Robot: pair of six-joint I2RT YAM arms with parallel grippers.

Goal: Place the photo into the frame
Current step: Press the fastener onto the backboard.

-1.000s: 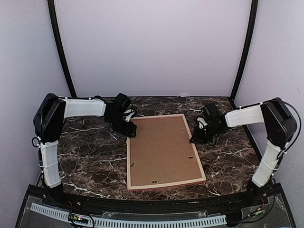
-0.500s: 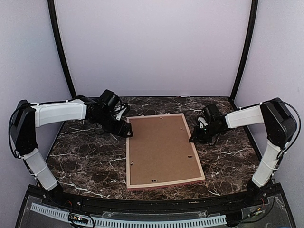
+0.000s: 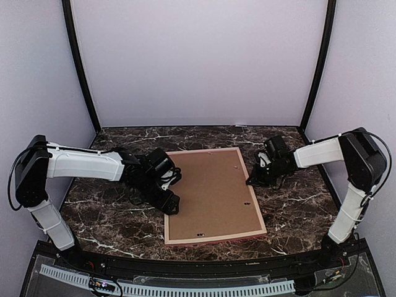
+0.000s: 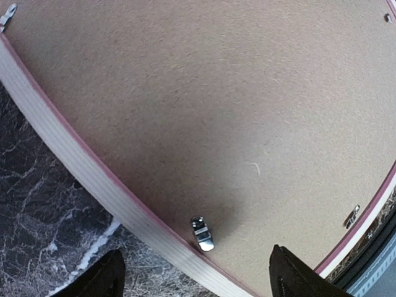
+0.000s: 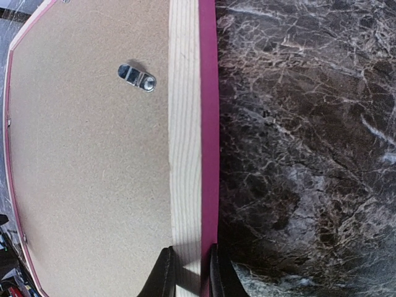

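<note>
The frame [image 3: 214, 238] lies face down on the marble table, its brown backing board [image 3: 210, 192] facing up. The photo is hidden. My left gripper [image 3: 171, 203] hovers open over the frame's left rim [image 4: 74, 167], its fingers either side of a small metal clip [image 4: 202, 234] and holding nothing. In the left wrist view the left gripper [image 4: 195, 252] spans rim and board. My right gripper [image 3: 252, 180] is shut on the frame's right rim. In the right wrist view the right gripper [image 5: 189, 267] pinches the pale wood and pink strip [image 5: 185, 124].
More metal clips sit on the backing board, one near the right rim [image 5: 137, 77] and one at the near edge [image 4: 352, 215]. Dark marble table [image 3: 111, 216] lies either side of the frame. Grey walls and black posts [image 3: 80, 68] enclose the space.
My left arm has swung from the frame's far left corner toward me along its left edge, with the jaws a little wider. The right arm and the frame have stayed put.
</note>
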